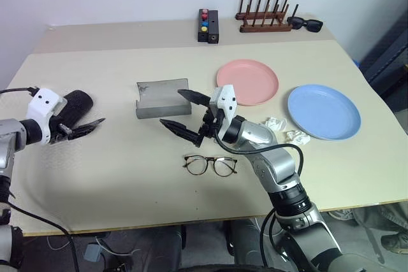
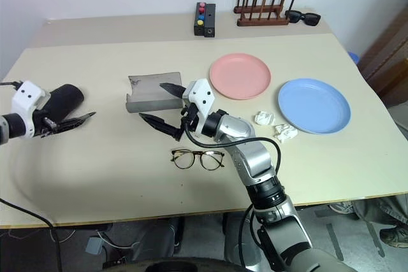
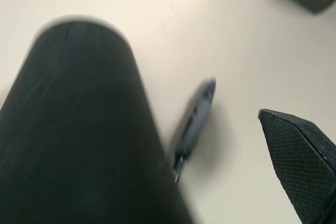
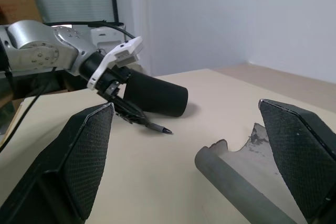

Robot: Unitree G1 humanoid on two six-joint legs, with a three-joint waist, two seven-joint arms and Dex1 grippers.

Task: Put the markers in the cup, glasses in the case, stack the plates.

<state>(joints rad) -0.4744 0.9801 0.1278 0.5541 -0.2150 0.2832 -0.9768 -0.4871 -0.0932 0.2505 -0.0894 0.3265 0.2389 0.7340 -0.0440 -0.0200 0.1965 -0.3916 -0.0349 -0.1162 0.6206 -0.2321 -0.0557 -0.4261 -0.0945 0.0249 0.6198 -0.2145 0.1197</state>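
Observation:
The black cup (image 1: 78, 102) lies on its side at the table's left. My left gripper (image 1: 86, 127) is open right in front of it, fingers angled down toward the table. One dark marker (image 4: 155, 127) lies on the table just beside the cup (image 3: 79, 129) and under those fingers; one finger (image 3: 299, 161) stands well off to its side. My right gripper (image 1: 185, 114) hovers wide open and empty beside the grey case (image 1: 159, 97). The thin-framed glasses (image 1: 210, 165) lie on the table in front of it. Pink plate (image 1: 247, 81) and blue plate (image 1: 324, 111) sit side by side, apart.
Two crumpled white paper bits (image 1: 275, 123) lie between my right arm and the blue plate. At the table's back stand a black box with coloured buttons (image 1: 208, 25), a wooden rack (image 1: 264, 17) and black sunglasses (image 1: 305, 24).

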